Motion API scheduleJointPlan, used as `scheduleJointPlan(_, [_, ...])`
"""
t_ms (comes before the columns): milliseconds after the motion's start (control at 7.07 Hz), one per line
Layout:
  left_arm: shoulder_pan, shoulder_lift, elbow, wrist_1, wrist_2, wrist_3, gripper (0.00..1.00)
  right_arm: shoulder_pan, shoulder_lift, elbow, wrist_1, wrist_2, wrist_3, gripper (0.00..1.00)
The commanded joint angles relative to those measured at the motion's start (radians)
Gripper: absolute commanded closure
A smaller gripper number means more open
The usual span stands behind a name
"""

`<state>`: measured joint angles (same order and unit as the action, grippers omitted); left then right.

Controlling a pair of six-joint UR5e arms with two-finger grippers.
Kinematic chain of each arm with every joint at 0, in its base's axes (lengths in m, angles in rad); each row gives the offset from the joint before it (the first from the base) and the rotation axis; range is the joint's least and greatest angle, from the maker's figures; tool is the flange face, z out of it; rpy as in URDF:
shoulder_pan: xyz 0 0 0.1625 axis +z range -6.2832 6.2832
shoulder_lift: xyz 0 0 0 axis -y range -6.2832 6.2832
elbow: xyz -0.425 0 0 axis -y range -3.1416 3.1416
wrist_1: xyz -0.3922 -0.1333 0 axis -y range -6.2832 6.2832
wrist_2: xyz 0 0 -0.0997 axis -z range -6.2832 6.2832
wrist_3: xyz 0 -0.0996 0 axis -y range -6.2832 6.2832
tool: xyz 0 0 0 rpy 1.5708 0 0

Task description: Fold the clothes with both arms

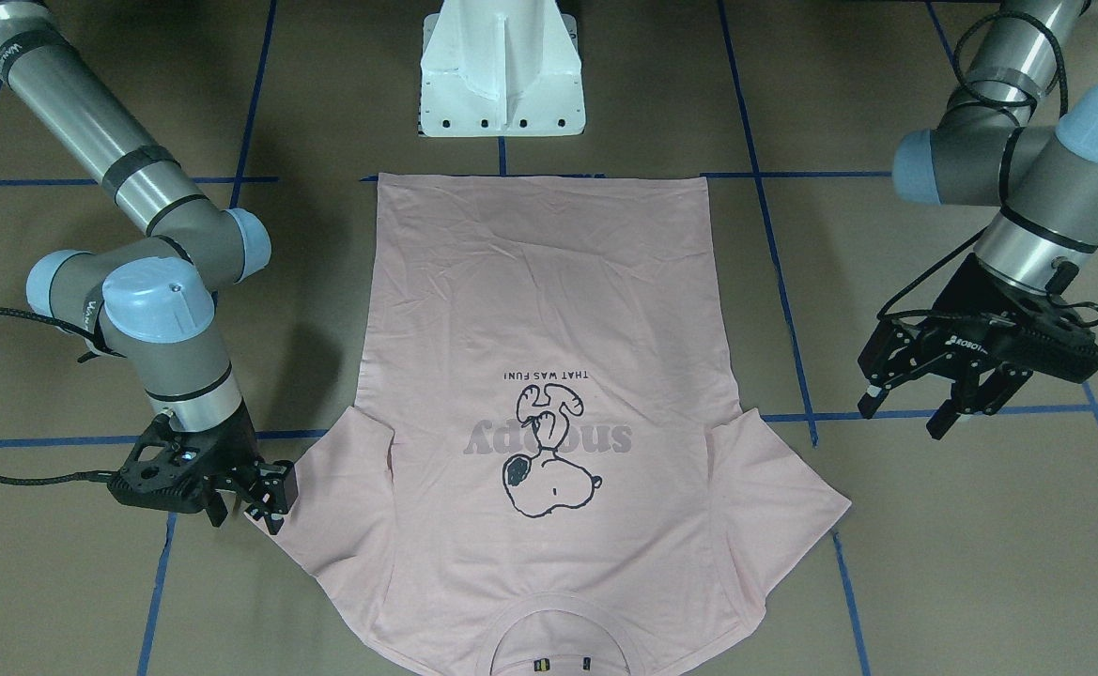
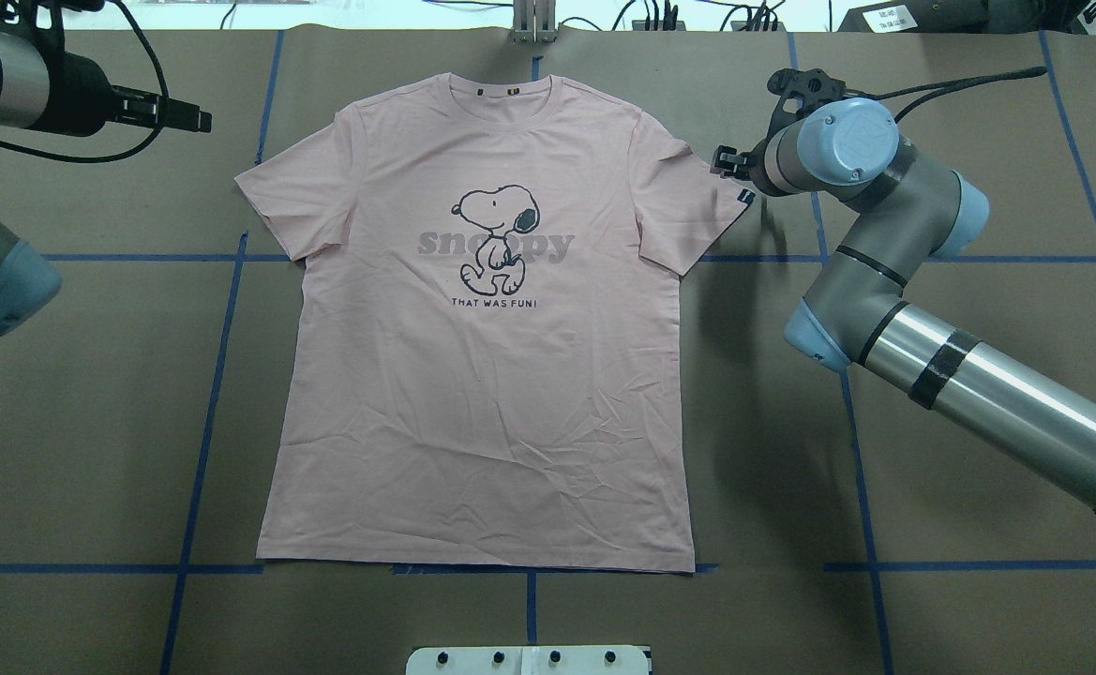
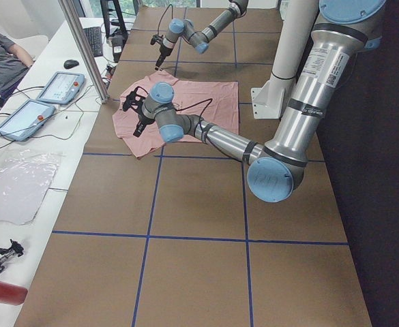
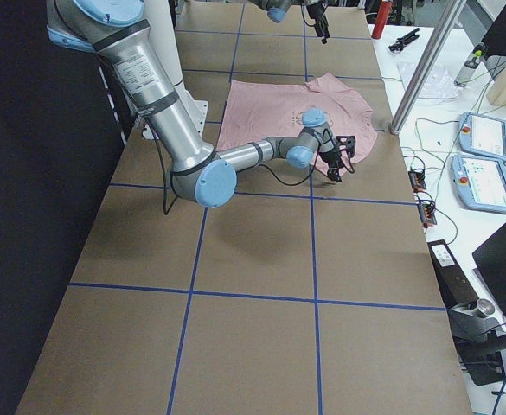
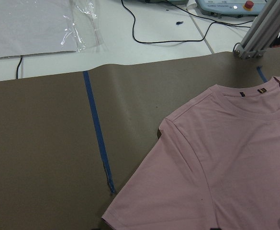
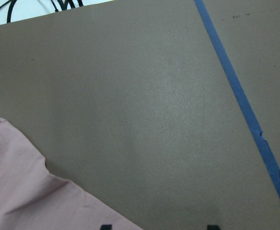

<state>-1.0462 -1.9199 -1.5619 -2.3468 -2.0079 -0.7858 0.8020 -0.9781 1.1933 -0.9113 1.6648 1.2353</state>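
The pale pink T-shirt [image 1: 549, 310] lies flat and face up on the brown table, its collar away from the robot base; it also shows in the overhead view [image 2: 472, 394]. My right gripper [image 1: 253, 512] is low at the outer edge of one sleeve. Its jaws are open, and in the right wrist view the sleeve [image 6: 15, 191] lies beside the two fingertips. My left gripper [image 1: 905, 418] is open and empty, hovering above the table well outside the other sleeve [image 5: 178, 158].
The white pedestal base [image 1: 502, 75] stands just behind the shirt's hem. Blue tape lines [image 2: 219, 375] cross the brown table cover. A side bench with teach pendants [image 3: 59, 85], cables and a plastic bag lies beyond the collar end. An operator [image 3: 1, 61] sits there.
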Motion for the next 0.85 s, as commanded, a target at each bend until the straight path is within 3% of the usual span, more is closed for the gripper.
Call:
scheduleJointPlan(0, [0.0,-0.002,0.003,0.0,0.0,0.0,0.2,-0.006,-0.002,0.002,0.0,0.006,-0.022,0.31])
scheduleJointPlan(707, [0.0,-0.007,0.006,0.0,0.0,0.0,0.2,-0.01,-0.007,-0.003,-0.009,0.019,-0.036,0.53])
